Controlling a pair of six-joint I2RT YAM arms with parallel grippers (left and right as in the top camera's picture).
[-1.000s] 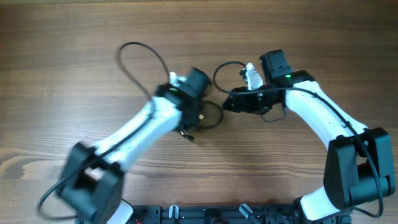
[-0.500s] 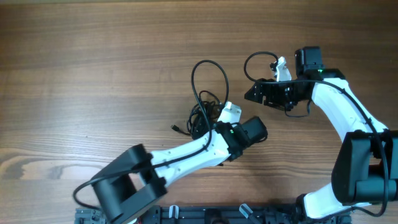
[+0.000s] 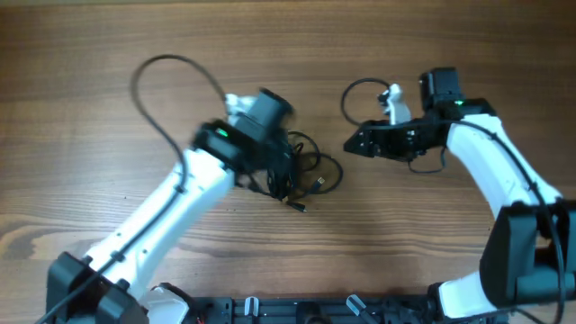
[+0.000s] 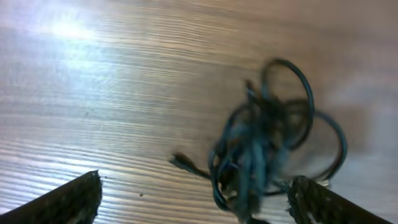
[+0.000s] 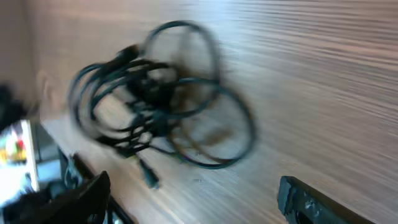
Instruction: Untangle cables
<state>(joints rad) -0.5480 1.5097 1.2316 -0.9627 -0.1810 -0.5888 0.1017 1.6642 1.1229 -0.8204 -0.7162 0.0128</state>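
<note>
Sprawling cables [image 3: 301, 171] on table [image 3: 81, 54]

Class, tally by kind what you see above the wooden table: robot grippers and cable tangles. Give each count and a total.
grippers: 2, the left gripper and the right gripper
cable tangle: 1
total: 3
</note>
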